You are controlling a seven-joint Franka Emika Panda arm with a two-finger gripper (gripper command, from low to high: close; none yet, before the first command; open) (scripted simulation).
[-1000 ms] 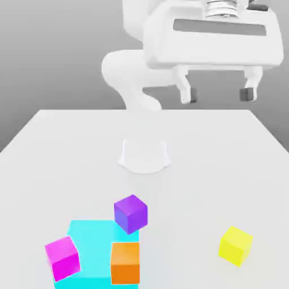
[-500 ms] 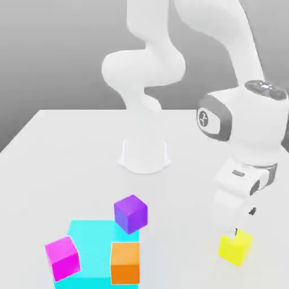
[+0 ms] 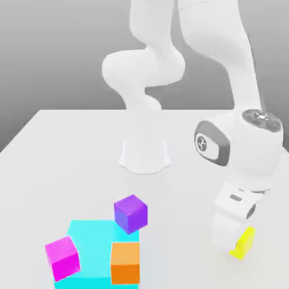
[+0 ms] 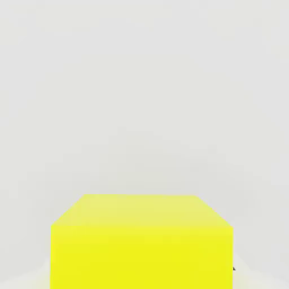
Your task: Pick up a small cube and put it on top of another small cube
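A white tabletop (image 3: 68,152) under a plain grey backdrop carries everything in the scene. In the exterior view, at that view's right, the yellow cube (image 3: 245,243) is seen low at the table, largely hidden behind the white hand of the gripper (image 3: 236,246), which has been brought straight down over it. In the hand view the yellow cube (image 4: 141,241) sits close under the camera, centred on the gripper's line. The fingers themselves are covered, so how far the jaws stand apart cannot be told from the pictures, nor whether the cube is clamped. Toward the exterior view's left, well apart from the yellow cube, an orange cube (image 3: 125,262) and a magenta cube (image 3: 62,257) are seen against a flat cyan block (image 3: 90,240), with a purple cube (image 3: 130,213) at its far corner. The carry is judged to run leftward across that view, and a lift would be needed first
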